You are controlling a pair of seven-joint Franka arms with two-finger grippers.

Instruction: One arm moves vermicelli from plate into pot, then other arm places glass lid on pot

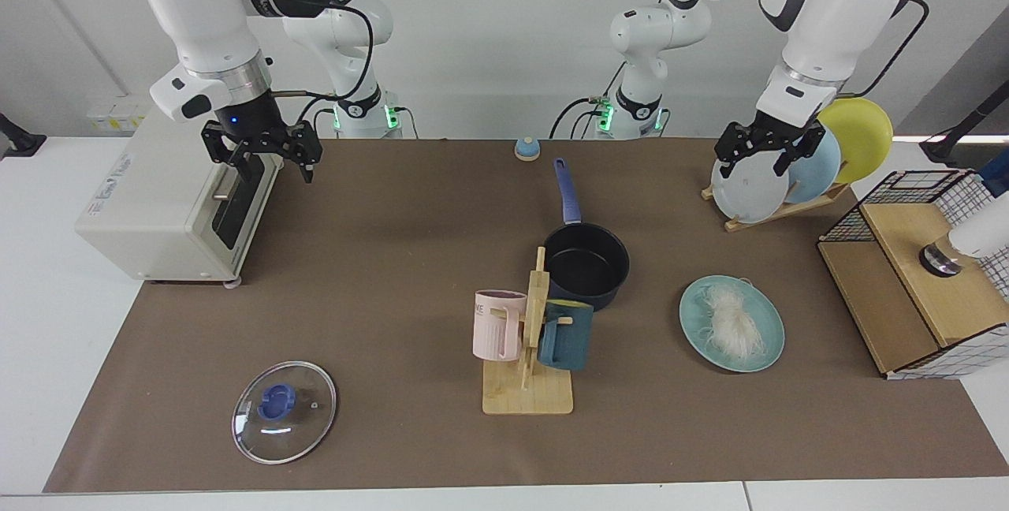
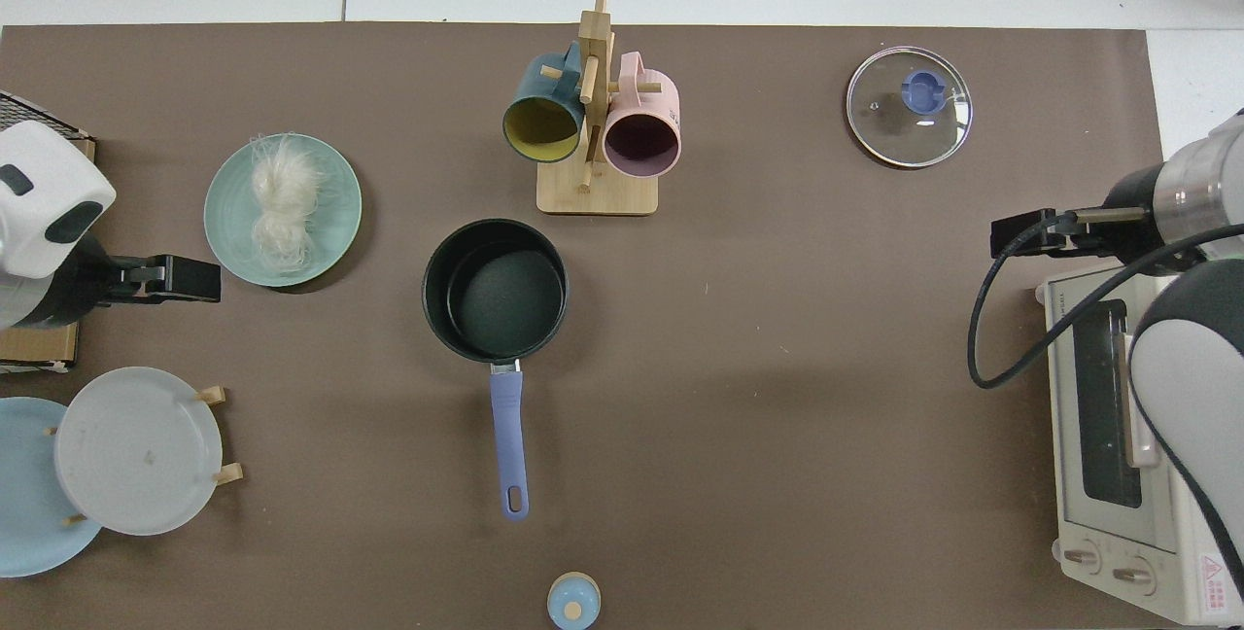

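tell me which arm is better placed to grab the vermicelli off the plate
The left arm. Its claw hangs open by the plate rack, on the same side as the teal plate holding the vermicelli. The right claw waits open over the toaster oven, far across the table, nearer the glass lid.
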